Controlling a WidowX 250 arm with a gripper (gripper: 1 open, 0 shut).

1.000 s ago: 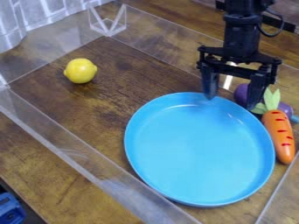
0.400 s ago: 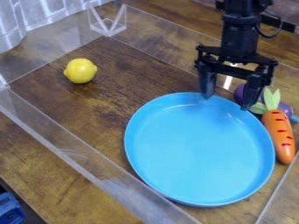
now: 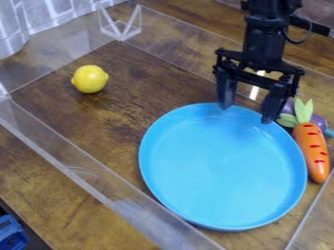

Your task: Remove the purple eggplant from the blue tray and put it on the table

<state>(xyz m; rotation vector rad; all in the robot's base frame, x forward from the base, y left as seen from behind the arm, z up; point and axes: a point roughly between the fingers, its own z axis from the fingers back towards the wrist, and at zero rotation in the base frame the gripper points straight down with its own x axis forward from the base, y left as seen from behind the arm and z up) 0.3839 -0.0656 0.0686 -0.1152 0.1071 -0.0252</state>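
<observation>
purple eggplant (image 3: 272,103) shows in part to the right of the gripper and behind the carrot's leaves, outside the blue tray (image 3: 225,168), lying on the table (image 3: 78,132) just beyond the tray's far right rim and touching or nearly touching the carrot (image 3: 314,148). the fingers hide only its left end, and the carrot's leaves cover part of its middle. the gripper hangs pointing down above that far rim, jaws spread wide and holding nothing, the eggplant just to its right. judged from this, the placing looks done.
</observation>
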